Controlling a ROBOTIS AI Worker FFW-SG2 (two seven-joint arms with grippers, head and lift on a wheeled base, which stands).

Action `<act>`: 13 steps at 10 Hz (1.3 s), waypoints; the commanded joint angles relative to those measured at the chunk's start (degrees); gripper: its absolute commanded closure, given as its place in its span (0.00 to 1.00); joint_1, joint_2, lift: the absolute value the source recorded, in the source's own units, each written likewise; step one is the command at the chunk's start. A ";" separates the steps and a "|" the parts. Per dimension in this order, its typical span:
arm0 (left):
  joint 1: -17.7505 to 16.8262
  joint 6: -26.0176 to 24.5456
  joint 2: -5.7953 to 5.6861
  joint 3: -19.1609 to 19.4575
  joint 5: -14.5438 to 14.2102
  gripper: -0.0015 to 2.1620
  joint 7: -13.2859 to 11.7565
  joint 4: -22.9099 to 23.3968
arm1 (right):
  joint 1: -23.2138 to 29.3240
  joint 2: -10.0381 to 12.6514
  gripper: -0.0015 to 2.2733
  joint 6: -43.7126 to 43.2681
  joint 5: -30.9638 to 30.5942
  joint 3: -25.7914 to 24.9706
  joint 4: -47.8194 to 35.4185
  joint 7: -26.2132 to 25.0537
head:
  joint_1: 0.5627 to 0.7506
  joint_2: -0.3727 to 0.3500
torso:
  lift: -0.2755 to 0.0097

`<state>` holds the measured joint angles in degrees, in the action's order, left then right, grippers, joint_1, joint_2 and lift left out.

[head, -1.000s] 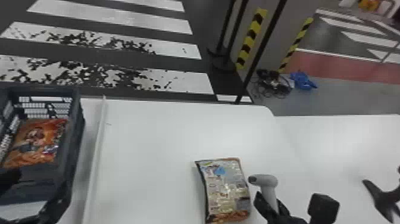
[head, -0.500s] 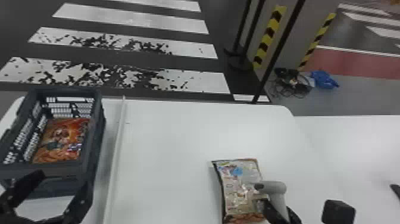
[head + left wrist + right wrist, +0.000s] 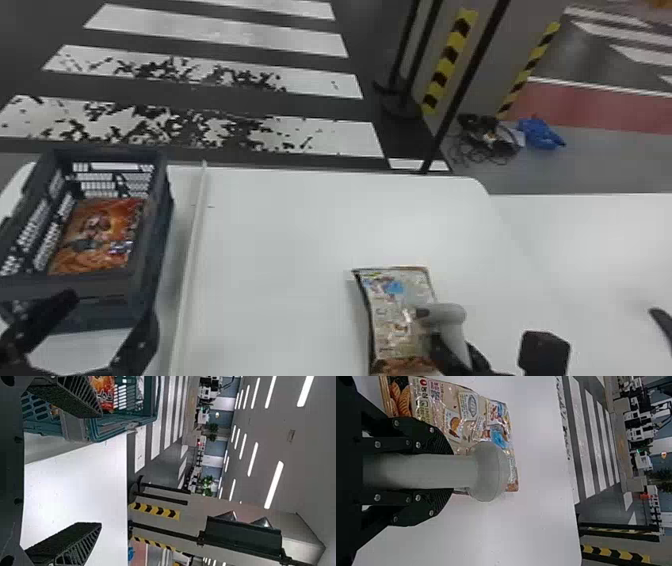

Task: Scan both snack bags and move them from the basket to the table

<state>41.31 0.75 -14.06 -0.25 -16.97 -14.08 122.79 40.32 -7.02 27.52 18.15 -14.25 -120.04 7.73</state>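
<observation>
I have my right hand (image 3: 452,472) closed around the scanner (image 3: 488,471), its fingers on opposite sides of the handle and the rounded head out past them. I take it that this grip leaves the reading end free to aim.

Just beside that hand, 1 snack bag (image 3: 395,310) lies on the bench (image 3: 280,240) with its small print facing up, the scanner head over part of it. It probably lies that way so the code can be read without lifting it. I can't tell whether a reading has registered.

My left hand (image 3: 97,470) is open, with nothing between its fingers, at the near side of the basket (image 3: 65,287). Just beyond that hand, inside the basket, lies the orange bag (image 3: 100,235), face up on the bottom. Parking the hand there seems sensible, as its next pick is close.

I judge this to be the scanning step for the bag by my right hand, with the other bag left to lift out and scan. Next I need the scanner head squared to the code; the shiny, creased wrapper could throw glare or slide if I nudge it.
</observation>
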 commanded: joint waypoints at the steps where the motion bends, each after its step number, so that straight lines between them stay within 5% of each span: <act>1: 0.00 -0.01 0.00 -0.01 0.09 0.01 -0.07 -0.19 | -0.59 -0.01 0.99 -0.84 -0.05 0.54 1.48 0.00 | 0.70 0.20 | 0.62; 7: -1.32 -0.89 -0.09 -0.98 0.53 0.01 -0.16 -0.36 | -3.31 -0.01 0.99 0.92 1.01 -5.00 -1.25 -0.09 | 0.70 0.16 | 0.62; 13: -0.17 -0.36 0.00 -1.24 1.76 0.01 -0.25 -0.27 | -19.75 -4.23 0.99 2.15 -3.74 -6.76 22.48 1.76 | 0.70 0.03 | 0.62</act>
<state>40.98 0.26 -14.12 -1.45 -15.41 -14.26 122.48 21.71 -10.46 29.88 14.50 -20.93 -99.91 9.37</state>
